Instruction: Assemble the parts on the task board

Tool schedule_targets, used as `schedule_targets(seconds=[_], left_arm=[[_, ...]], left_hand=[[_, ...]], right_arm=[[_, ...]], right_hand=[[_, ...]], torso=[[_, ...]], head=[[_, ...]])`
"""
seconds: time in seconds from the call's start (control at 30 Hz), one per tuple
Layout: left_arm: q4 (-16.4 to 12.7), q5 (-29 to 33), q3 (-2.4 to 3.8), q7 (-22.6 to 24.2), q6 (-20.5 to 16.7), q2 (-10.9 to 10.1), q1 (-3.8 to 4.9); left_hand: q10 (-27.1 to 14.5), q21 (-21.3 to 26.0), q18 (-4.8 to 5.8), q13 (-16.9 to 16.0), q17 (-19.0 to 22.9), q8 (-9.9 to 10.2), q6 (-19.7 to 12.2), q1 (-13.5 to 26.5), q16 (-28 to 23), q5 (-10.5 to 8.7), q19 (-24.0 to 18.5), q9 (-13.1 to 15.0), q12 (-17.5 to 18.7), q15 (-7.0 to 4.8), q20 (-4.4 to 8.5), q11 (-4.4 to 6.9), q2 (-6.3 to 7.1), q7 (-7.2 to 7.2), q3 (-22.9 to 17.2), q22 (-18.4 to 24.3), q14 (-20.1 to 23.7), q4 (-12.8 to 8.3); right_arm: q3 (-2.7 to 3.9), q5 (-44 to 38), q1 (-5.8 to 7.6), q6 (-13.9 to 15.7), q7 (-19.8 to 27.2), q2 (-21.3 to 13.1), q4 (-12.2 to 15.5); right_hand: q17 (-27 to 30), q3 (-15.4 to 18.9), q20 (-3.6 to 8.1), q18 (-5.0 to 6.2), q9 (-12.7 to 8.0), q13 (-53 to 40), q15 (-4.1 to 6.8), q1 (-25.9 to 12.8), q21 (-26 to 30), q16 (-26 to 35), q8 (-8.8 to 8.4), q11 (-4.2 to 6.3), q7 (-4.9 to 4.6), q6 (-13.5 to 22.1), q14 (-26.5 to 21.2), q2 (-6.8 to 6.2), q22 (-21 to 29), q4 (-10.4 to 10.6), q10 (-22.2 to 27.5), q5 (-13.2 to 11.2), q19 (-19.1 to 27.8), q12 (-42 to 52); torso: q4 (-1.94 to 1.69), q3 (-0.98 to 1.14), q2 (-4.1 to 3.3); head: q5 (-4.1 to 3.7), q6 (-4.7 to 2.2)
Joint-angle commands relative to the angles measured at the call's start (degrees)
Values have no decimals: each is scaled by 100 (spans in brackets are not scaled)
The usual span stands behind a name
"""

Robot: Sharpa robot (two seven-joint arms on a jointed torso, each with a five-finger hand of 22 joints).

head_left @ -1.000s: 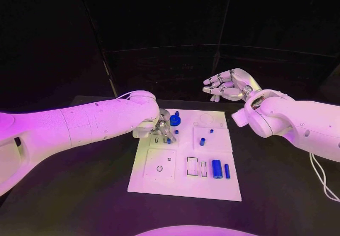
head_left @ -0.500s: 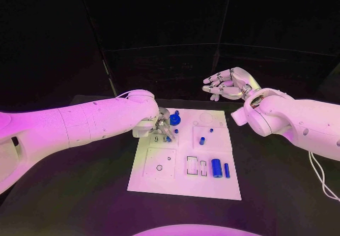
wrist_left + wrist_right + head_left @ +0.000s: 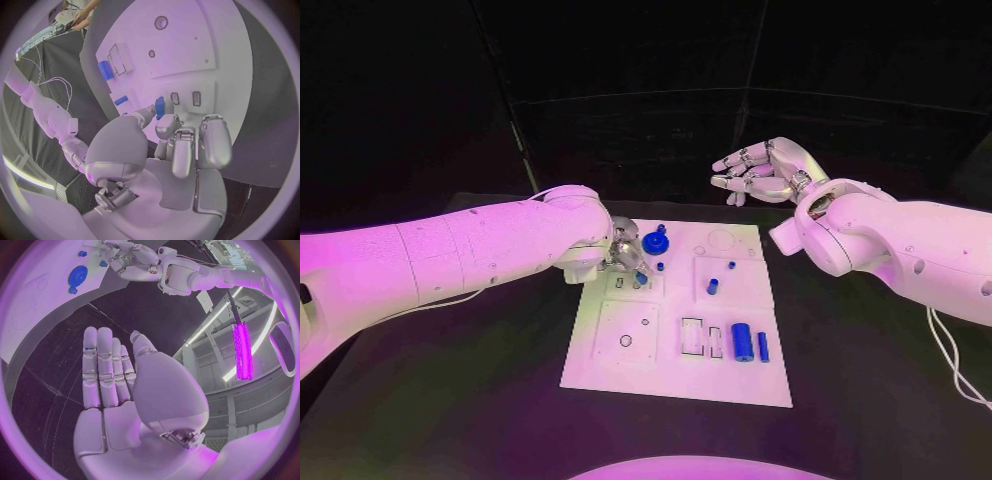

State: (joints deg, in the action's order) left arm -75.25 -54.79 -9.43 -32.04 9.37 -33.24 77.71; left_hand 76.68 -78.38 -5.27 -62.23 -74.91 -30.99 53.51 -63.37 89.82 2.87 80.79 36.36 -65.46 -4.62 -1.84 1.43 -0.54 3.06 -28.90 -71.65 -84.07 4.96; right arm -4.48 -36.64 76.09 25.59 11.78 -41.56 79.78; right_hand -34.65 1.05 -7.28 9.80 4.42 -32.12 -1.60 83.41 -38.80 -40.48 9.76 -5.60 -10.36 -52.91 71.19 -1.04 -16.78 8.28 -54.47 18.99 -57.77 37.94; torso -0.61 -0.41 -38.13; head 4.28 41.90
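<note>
- Small blue peg [image 3: 159, 106] pinched right at the fingertips [image 3: 166, 123] of the left robot hand [image 3: 626, 256], thumb on one side, a finger on the other. Gripped at the very tips, probably to leave one end free for seating.
- Poised over the far-left part of the task board [image 3: 678, 382], just beside two small narrow slots [image 3: 185, 98]. Looks aimed at one of them, judging by the line-up. Cannot tell whether the peg is touching the board.
- Sitting out in front of the palm, between the robot hand and the slots. Other fingers of that robot hand curled in alongside, closing on nothing.
- Blue round knob [image 3: 655, 241] standing on the board just beyond the left robot hand, near it but apart.
- Short blue peg [image 3: 711, 287] upright mid-board, with a couple of smaller blue bits near it, too small to make out.
- Fat blue cylinder [image 3: 741, 342] and slim blue bar [image 3: 762, 347] lying side by side toward the board's near-right. Right beside them, the rectangular recesses [image 3: 692, 337]. All well apart from the left robot hand and untouched, so plenty of assembly left by the look of it.
- Right robot hand [image 3: 762, 172] lifted high over the far side of the counter [image 3: 473, 400], well apart from the board. Fingers stretched out, nothing held. Likely parked up there to keep the board free for the left robot hand's placement.
</note>
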Motion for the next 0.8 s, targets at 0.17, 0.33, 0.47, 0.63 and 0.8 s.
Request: schedule_targets(seconds=[0.17,0.33,0.47,0.63,0.8], left_arm=[[-302,98,-2,85,-770,-281,-12],[-483,-89,-6,172,-1131,-439,-80],[-594,-297,-8,178,-1476,-514,-154],[-674,-564,-9,167,-1787,-550,-239],[-699,-731,-10,162,-1950,-543,-325]], left_hand=[[58,-4,111,-11,-1509,-55,-44,97,18,8,16,59,-10,0,3,-7,44,-21,-962,-46,-593,-848],[75,-28,119,-35,-1509,-67,-45,106,18,7,37,81,-35,-6,7,-2,66,-25,-1012,-84,-593,-866],[92,-70,133,-57,-1509,-77,-44,111,18,8,72,100,-58,-13,13,3,89,-29,-1052,-147,-593,-880],[103,-88,138,-72,-1509,-83,-43,116,18,7,88,110,-74,-17,17,6,101,-31,-1072,-174,-593,-885],[109,-102,143,-77,-1509,-89,-44,124,18,6,101,124,-81,-22,22,9,132,-35,-1092,-195,-593,-894]], right_arm=[[5,-16,14,-130,-23,9,-19],[5,-16,13,-136,-19,15,-33],[5,-16,13,-138,-17,8,-38],[4,-16,13,-118,-3,-11,-33],[4,-16,13,-64,6,-23,-10]], right_hand=[[-10,19,-46,56,3,16,7,9,34,-28,29,-3,4,39,-50,3,9,41,56,46,0,39],[-15,24,-49,57,4,28,6,-4,39,-39,48,-3,4,49,-57,9,10,66,65,89,1,59],[-18,26,-49,58,4,33,6,-6,41,-44,57,-3,5,54,-60,8,10,74,69,113,0,69],[-19,27,-50,58,4,38,6,-8,42,-48,64,-3,5,58,-62,8,10,81,73,130,0,76],[-29,21,-49,61,5,65,10,-5,45,-73,104,1,7,76,-64,15,8,118,84,257,-10,119]], torso=[[1,6,0],[-13,15,5],[-22,15,8],[-22,14,8],[-8,16,-3]], head=[[23,5],[12,15],[6,17],[7,13],[22,-1]])
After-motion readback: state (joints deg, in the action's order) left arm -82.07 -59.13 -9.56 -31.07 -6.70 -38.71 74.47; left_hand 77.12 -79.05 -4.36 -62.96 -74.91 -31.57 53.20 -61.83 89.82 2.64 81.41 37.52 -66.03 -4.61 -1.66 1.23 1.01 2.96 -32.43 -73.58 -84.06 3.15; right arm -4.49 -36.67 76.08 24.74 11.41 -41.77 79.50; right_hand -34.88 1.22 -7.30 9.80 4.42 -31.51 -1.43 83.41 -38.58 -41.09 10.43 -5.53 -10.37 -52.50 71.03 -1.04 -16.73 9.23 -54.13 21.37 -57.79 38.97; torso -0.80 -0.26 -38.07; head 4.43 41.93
